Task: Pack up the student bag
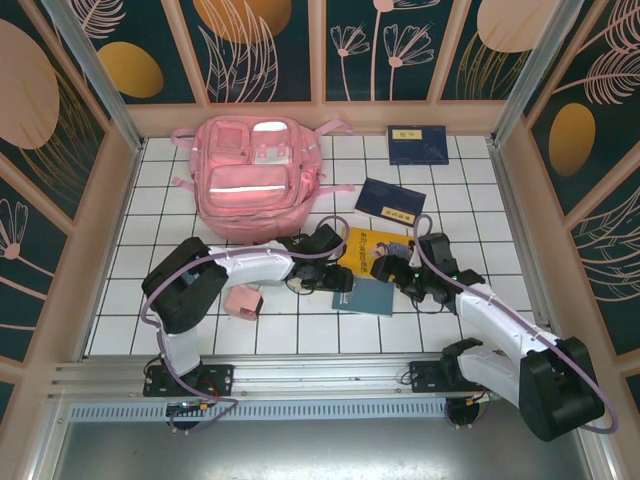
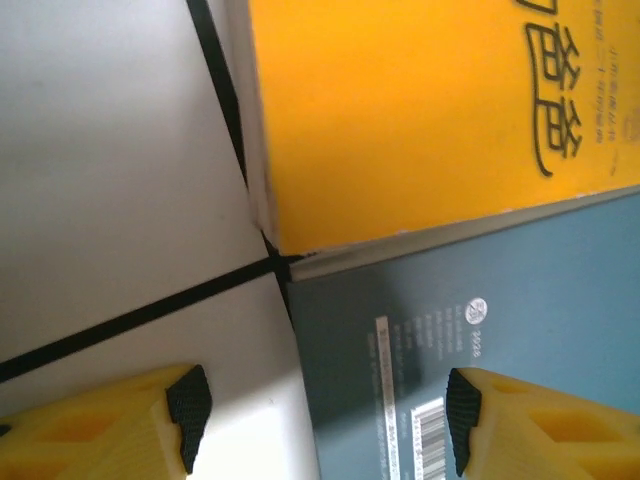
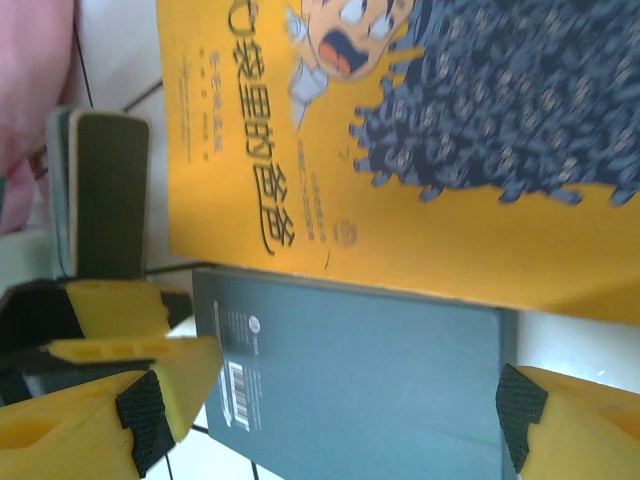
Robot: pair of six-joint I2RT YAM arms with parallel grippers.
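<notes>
The student bag (image 1: 255,175), a big pink backpack, lies flat at the back left of the tiled table. A yellow comic book (image 1: 378,246) overlaps a grey-blue notebook (image 1: 365,297) near the middle. My left gripper (image 1: 338,279) hangs open over the notebook's left edge (image 2: 420,330), one pad (image 2: 188,410) above bare tile and the other (image 2: 462,420) above the cover. From the right, my right gripper (image 1: 394,271) stands open and straddles the notebook (image 3: 360,370); its midpoint (image 3: 330,418) sits over the cover. The yellow book (image 3: 420,140) lies just beyond. Neither gripper holds anything.
A small pink box (image 1: 242,301) rests by the left arm's elbow. Two dark blue books lie behind, one (image 1: 392,200) near the middle and one (image 1: 417,143) at the back wall. The left gripper's yellow finger (image 3: 130,345) crowds the right wrist view.
</notes>
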